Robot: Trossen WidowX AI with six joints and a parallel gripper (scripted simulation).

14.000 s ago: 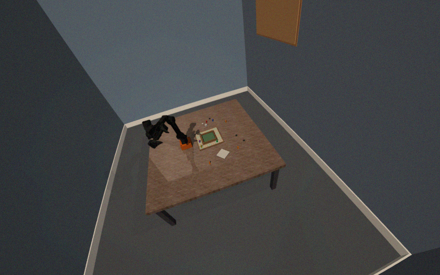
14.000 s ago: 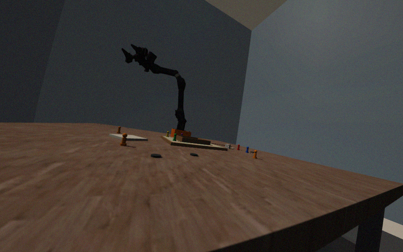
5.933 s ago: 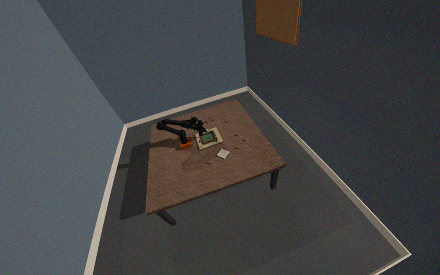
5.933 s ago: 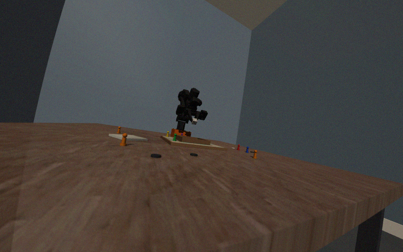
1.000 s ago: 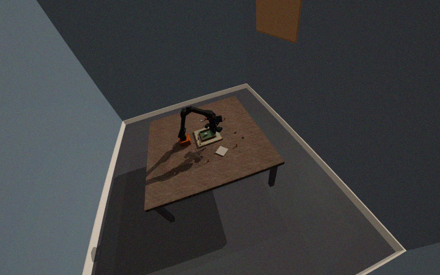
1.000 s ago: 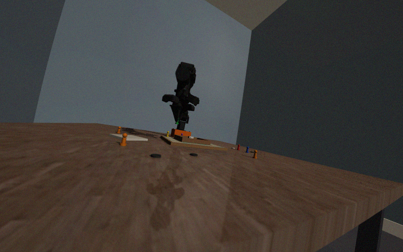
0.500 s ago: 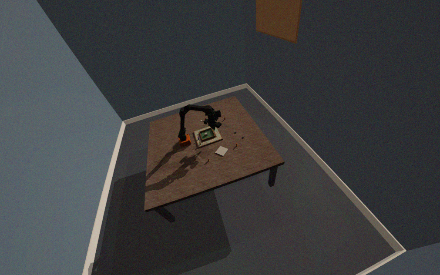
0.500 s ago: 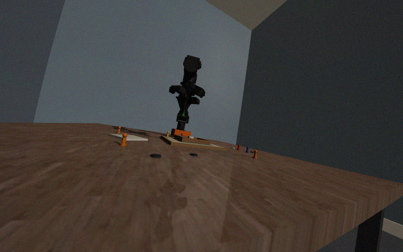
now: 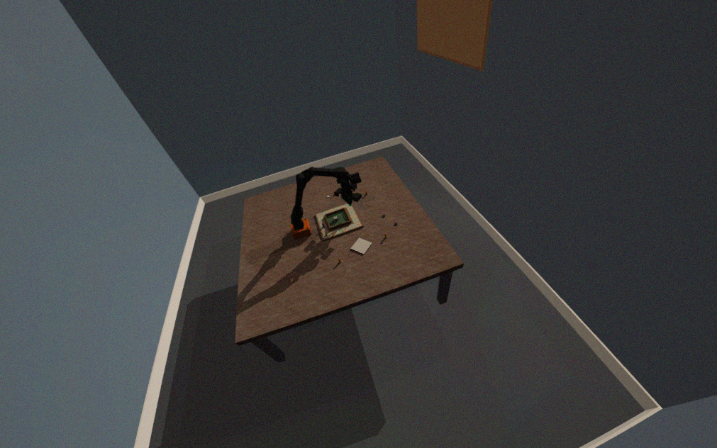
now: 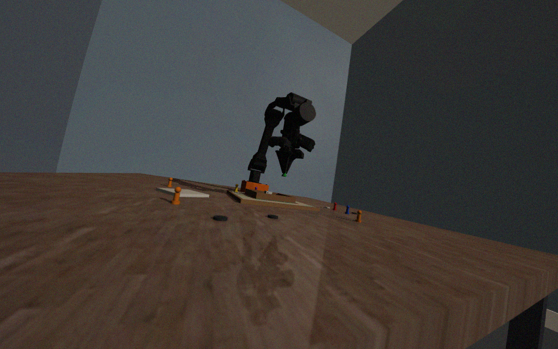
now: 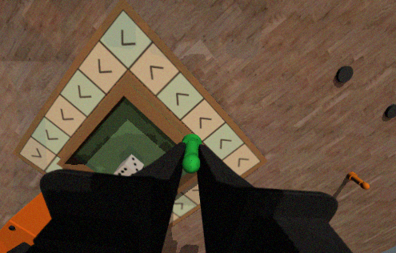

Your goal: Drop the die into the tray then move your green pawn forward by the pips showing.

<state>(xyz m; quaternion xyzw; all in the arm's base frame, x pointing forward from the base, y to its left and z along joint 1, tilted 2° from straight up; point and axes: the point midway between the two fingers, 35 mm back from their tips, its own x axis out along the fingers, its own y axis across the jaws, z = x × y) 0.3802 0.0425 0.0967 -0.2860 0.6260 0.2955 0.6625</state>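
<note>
From the top, the arm (image 9: 316, 186) and the board (image 9: 338, 221) near the middle of the table (image 9: 349, 278) are too small to read. From the side, the gripper (image 10: 285, 174) hangs above the board, pinching the green pawn (image 10: 285, 175). At the wrist, the fingers clamp the pawn and half hide the die (image 11: 129, 166) in the tray (image 11: 122, 136); the squares show only arrows, no writing.
</note>
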